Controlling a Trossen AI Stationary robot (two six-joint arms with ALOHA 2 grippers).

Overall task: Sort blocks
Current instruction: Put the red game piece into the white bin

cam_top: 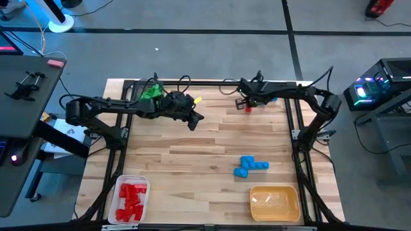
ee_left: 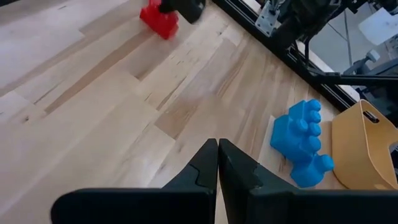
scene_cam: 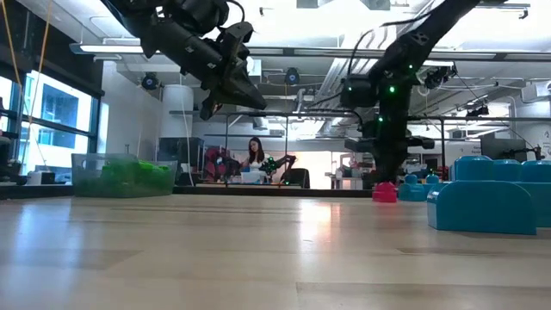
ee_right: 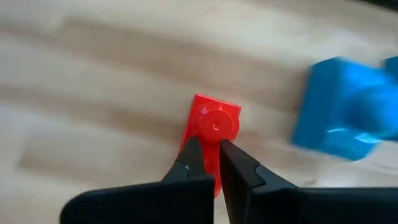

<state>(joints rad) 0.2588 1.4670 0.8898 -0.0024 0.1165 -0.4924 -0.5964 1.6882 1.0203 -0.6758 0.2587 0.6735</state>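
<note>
The right gripper is at the table's far edge, its fingers closed on a red block, pinching one thin edge while the studded face looks up at the wrist camera. In the high view the same block sits by the far rail, with a blue block just beside it. The left gripper hangs above the far middle of the table with its fingers pressed together and nothing between them.

The blocks look like hollow moulded plastic: light, stiff, smooth-sided and probably a little slippery. A pinch across 2 flat opposite walls should hold better than one on the rounded studs, and a grip on a thin edge may let the block swing.

A blue cluster lies near the right front, close to the yellow tray. More red blocks fill the white tray at the left front, and green blocks sit in a clear bin at the far left corner.

The table is pale wood planks, flat and slightly glossy, framed by black rails. Beyond it, the low view shows an open workshop with ceiling lights, windows and a person seated far off.
</note>
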